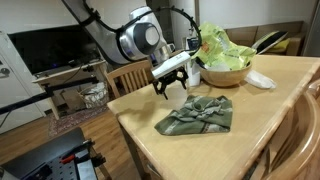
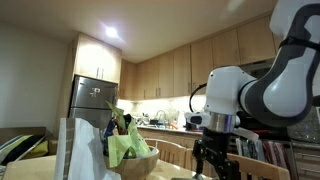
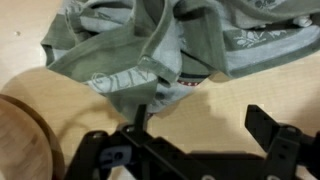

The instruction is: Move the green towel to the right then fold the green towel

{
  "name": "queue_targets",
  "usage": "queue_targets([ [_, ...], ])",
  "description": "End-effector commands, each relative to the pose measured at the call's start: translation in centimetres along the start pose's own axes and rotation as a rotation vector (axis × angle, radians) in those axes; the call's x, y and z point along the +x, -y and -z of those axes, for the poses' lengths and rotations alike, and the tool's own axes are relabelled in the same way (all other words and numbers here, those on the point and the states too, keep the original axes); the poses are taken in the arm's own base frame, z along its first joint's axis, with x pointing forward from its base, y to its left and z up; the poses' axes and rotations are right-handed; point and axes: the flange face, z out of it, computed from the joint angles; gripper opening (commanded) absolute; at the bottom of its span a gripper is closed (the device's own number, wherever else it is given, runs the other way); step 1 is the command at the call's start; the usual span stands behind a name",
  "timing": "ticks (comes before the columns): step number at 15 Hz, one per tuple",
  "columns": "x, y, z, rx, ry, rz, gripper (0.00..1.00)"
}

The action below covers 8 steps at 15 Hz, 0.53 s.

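**Gripper open above the tabletop, green towel bunched beside the wooden bowl**

In an exterior view, the green towel (image 1: 196,115) lies crumpled on the tabletop (image 1: 150,140), in front of the wooden bowl (image 1: 222,72) and apart from it. The gripper (image 1: 172,90) hangs just beside the towel's edge on the side toward the chair (image 1: 128,78), with its jaws set wide and nothing between them. In the wrist view, the green towel (image 3: 150,45) spreads across the upper part of the frame in loose folds, with its pale patterned panel showing. The gripper (image 3: 180,140) frames bare tabletop below the towel, and its fingers (image 3: 268,135) are clear of the cloth. The rim of the wooden bowl (image 3: 20,140) shows at the lower corner.
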Motion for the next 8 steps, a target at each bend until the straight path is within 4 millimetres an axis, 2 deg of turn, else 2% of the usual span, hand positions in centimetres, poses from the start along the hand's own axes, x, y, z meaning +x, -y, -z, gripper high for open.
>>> queue_targets([
  [1, -1.0, 0.9, 0.2, 0.086, 0.025, 0.062, 1.0],
  [8, -3.2, 1.7, -1.3, 0.284, 0.13, 0.168, 1.0],
])
